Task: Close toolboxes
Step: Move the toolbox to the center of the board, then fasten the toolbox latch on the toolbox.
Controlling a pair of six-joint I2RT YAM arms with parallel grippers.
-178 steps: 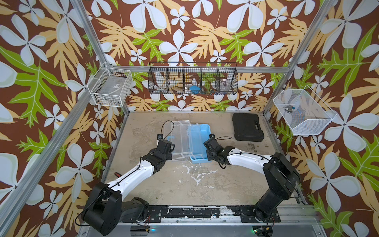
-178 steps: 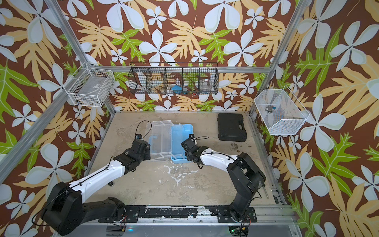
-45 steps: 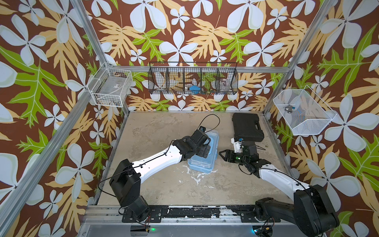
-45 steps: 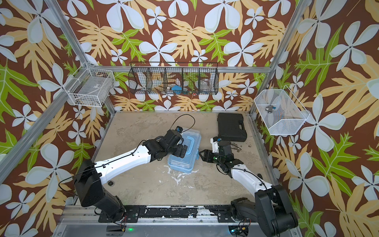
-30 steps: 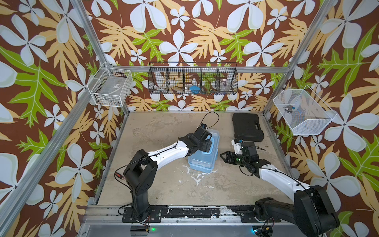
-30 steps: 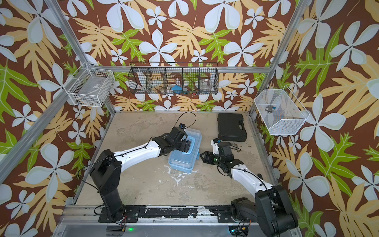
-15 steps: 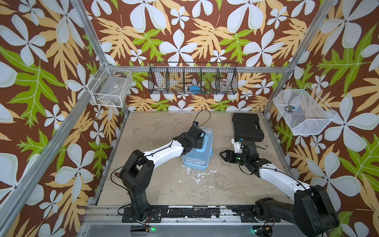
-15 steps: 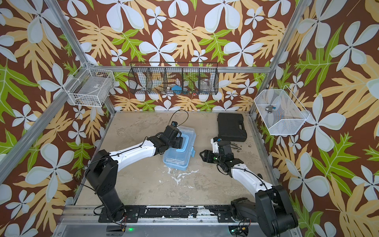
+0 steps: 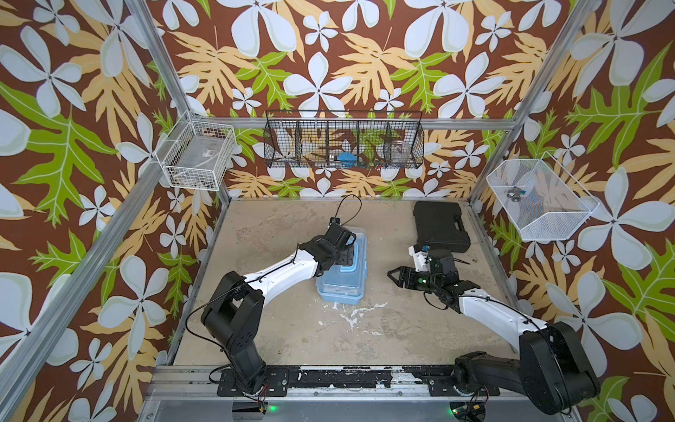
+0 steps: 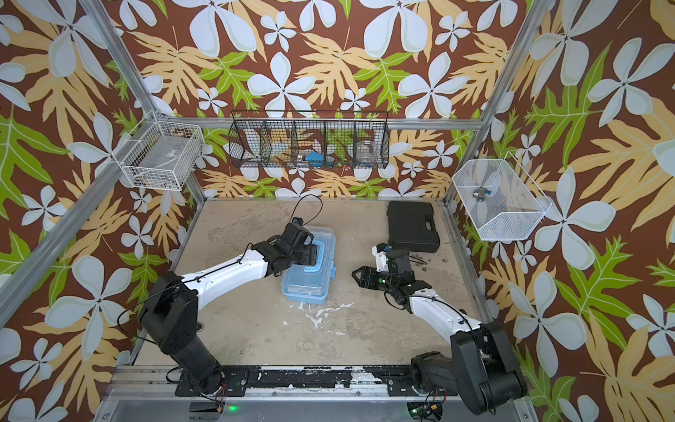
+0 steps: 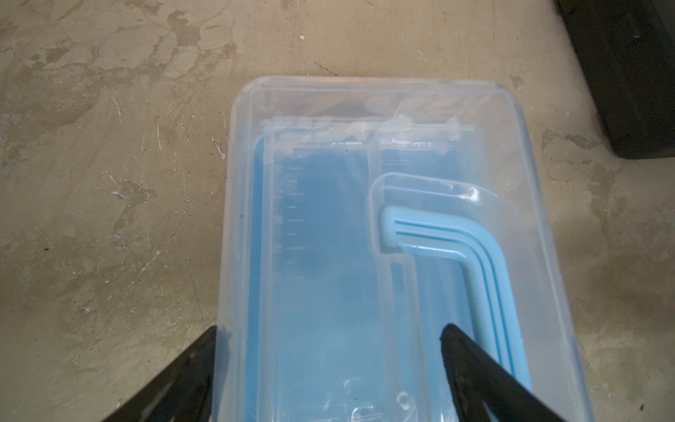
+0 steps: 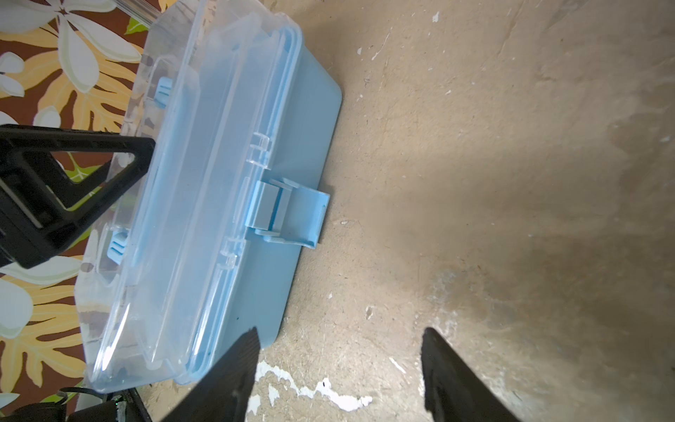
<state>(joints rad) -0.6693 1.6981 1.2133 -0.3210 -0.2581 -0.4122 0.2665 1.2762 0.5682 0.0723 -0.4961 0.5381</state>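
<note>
**One lid down, latch left**

On the stained beige table [image 9: 292,329], the rectangular light blue plastic toolbox [image 9: 343,288] sits mid-surface, transparent hinged lid [image 11: 328,219] lowered flat. The left end effector [image 11: 332,329] hangs over it, jaws wide, gripping nothing; the right end effector [image 12: 339,330], less wide and empty, faces its side. A small blue side latch [image 12: 288,215] juts outward, apparently unfastened.

Bare table [image 9: 292,329] lies open between toolbox [image 9: 341,288] and right gripper [image 9: 392,277], and nearer the robot. The left gripper [image 9: 347,254] covers the toolbox's far half; a black case [image 9: 440,226] fills the far right corner.
</note>
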